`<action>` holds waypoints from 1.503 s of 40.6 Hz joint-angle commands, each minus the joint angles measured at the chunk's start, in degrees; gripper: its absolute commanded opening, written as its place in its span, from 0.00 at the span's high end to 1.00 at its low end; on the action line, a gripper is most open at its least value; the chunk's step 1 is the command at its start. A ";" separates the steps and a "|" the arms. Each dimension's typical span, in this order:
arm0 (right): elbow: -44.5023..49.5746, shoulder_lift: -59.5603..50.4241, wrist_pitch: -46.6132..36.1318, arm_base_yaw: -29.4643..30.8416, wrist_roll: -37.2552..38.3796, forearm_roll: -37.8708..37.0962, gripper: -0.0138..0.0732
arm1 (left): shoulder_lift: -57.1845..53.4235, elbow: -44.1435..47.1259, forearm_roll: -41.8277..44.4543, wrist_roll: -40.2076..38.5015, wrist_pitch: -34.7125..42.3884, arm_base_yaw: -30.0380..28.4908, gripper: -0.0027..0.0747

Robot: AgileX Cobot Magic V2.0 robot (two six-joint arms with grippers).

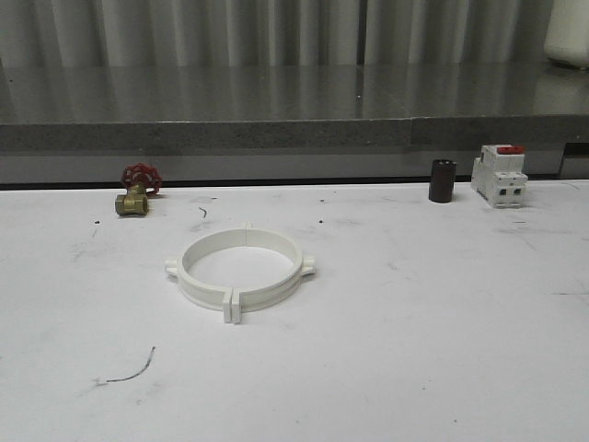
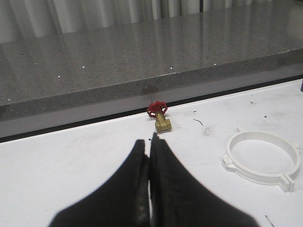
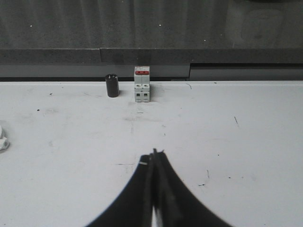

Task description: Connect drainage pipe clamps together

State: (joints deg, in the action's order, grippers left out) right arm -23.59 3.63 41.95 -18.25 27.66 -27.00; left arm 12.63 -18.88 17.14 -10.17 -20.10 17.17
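The two white drainage pipe clamps lie on the white table, set end to end as one ring with tabs at the front, back and sides. The same ring lies off to one side of my left gripper, which is shut with nothing in it and hovers above bare table. My right gripper is also shut and empty, well apart from the ring; just a tab of the clamps shows at that frame's edge.
A brass valve with a red handwheel sits at the back left of the table. A black cylinder and a white-and-red breaker stand at the back right. A grey stone ledge runs behind the table.
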 commanded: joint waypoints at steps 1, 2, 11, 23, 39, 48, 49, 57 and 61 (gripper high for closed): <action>-1.28 0.73 -4.21 0.25 -0.52 -2.25 0.98 | 0.51 -1.67 0.37 0.06 4.52 -0.12 0.99; -1.28 0.73 -4.21 0.25 -0.52 -2.25 0.98 | 0.51 -1.67 0.37 0.06 4.52 -0.12 0.99; -1.28 0.73 -4.21 0.25 -0.52 -2.25 0.98 | 0.51 -1.67 0.37 0.06 4.52 -0.12 0.99; -1.28 0.73 -4.21 0.25 -0.52 -2.25 0.98 | 0.51 -0.08 -0.36 0.20 7.08 -0.32 0.99; -1.28 0.73 -4.21 0.25 -0.52 -2.25 0.98 | -10.91 14.90 -20.17 17.00 15.12 -12.70 0.99; -1.22 0.73 -4.14 0.25 -0.52 -2.25 0.98 | -13.87 19.31 -21.15 17.00 14.48 -18.44 0.99; -1.23 0.73 -4.15 0.19 -0.52 -2.25 0.98 | -13.88 19.31 -21.15 17.00 14.32 -18.58 0.99; -1.23 0.73 -4.15 0.19 -0.52 -2.25 0.98 | -14.02 19.31 -21.15 17.00 14.77 -18.45 0.99; -1.23 0.73 -4.15 0.19 -0.52 -2.25 0.98 | -14.02 19.31 -21.15 17.00 14.77 -18.45 0.99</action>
State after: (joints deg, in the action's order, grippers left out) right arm -23.54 3.53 41.72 -18.25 27.54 -27.12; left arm -0.29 0.37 -3.45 6.79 -10.10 -1.32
